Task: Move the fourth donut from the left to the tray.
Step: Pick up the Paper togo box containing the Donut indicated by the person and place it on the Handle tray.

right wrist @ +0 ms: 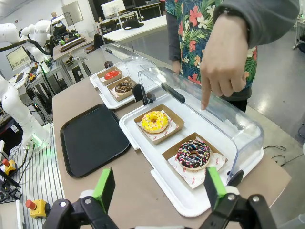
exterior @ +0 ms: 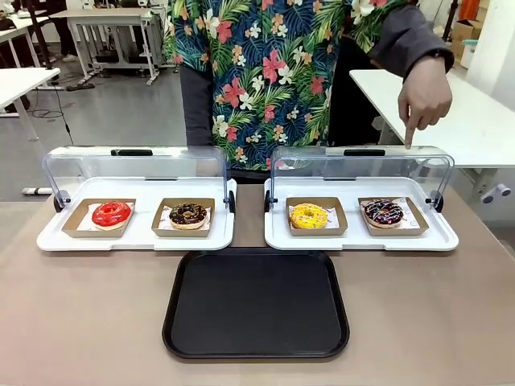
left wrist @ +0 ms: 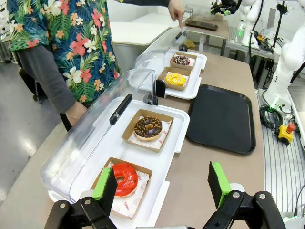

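Note:
The fourth donut [exterior: 384, 212], dark chocolate with pink and white stripes, sits in a brown holder at the right end of the right white display tray [exterior: 360, 241]. It shows close in the right wrist view [right wrist: 194, 154] and far off in the left wrist view [left wrist: 181, 59]. The black tray [exterior: 256, 304] lies empty on the table in front of both displays [left wrist: 221, 117] [right wrist: 93, 138]. A person's hand [exterior: 423, 96] points a finger down at the open lid above that donut [right wrist: 224, 64]. My right gripper [right wrist: 159, 186] is open, short of the display. My left gripper [left wrist: 162, 183] is open, well short of the red donut [left wrist: 123, 178].
The left display tray [exterior: 137, 238] holds the red donut [exterior: 111, 214] and a crumb-topped chocolate donut [exterior: 188, 215]. A yellow donut [exterior: 309, 215] sits beside the fourth one. Both clear domed lids [exterior: 137, 169] stand open at the back. The person stands at the far edge.

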`<state>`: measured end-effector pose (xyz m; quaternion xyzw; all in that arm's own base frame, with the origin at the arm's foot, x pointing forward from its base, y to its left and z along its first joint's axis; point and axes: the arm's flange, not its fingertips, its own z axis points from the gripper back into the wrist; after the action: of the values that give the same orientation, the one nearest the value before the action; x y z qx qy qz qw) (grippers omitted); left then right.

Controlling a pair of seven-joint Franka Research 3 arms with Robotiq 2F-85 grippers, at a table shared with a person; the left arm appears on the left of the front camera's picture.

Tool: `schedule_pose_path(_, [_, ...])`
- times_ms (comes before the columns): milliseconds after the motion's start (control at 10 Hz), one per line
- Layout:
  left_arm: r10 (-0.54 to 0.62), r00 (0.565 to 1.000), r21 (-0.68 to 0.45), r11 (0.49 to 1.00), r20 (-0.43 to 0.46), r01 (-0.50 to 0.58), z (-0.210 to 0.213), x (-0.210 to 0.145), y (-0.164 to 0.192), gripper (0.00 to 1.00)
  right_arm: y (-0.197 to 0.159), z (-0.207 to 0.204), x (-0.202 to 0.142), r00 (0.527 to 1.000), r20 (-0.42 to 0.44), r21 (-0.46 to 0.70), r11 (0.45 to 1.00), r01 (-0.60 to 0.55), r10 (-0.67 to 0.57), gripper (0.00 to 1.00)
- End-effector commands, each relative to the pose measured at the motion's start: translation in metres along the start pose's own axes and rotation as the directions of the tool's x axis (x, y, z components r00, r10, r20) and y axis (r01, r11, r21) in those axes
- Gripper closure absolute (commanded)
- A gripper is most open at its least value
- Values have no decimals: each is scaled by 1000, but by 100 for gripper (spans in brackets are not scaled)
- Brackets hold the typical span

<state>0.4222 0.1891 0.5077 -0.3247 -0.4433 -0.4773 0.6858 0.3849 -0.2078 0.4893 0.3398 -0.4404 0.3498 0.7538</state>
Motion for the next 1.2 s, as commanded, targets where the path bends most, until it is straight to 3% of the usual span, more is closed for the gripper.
schedule_pose_path(0, [-4, 1000, -4, 1000, 3, 4, 1, 1, 1, 0, 0, -1, 1, 1000, 23, 3, 1000, -16, 16, 0])
schedule_pose_path(1100, [-4, 1000, -4, 1000, 3, 4, 1, 1, 1, 0, 0, -1, 1, 1000, 23, 3, 1000, -16, 16, 0])
